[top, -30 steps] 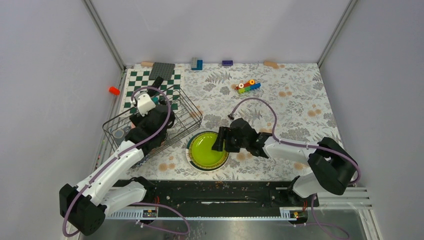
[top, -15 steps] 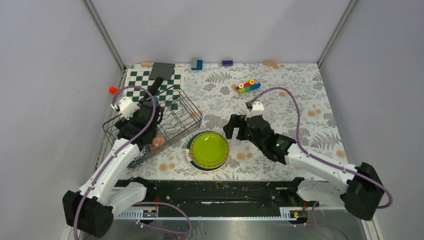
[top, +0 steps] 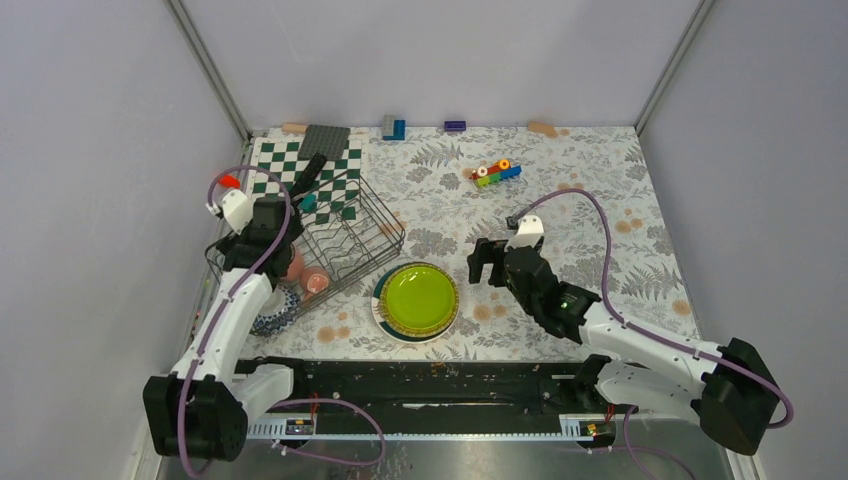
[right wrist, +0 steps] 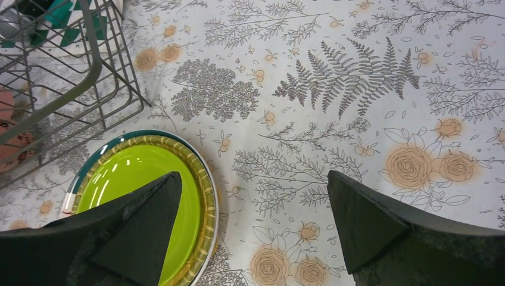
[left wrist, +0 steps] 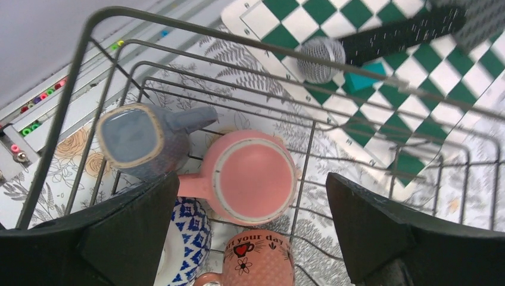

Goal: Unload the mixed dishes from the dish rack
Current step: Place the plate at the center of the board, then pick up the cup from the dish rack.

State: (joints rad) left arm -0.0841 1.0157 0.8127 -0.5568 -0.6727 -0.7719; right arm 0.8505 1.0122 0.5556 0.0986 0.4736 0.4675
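The setting is shown to be a robotics test cell in a laboratory. The dish rack (top: 345, 235) is set on a desk (top: 600, 190) covered with a floral printed cloth. Behind the rack and to both sides of it, the desk is enclosed by plain grey panels (top: 440, 60) joined with bare metal posts (top: 205, 65). Nearer the camera than the rack, two white-and-black arms (top: 230, 320) are bolted to a black rail (top: 430, 385), and purple cables (top: 570, 190) are looped over them. Beyond the rack, a green-and-white chequered board (top: 285, 160) and coloured toy bricks (top: 495, 172) are laid out, household items placed in an otherwise bare, boxed-in workspace.
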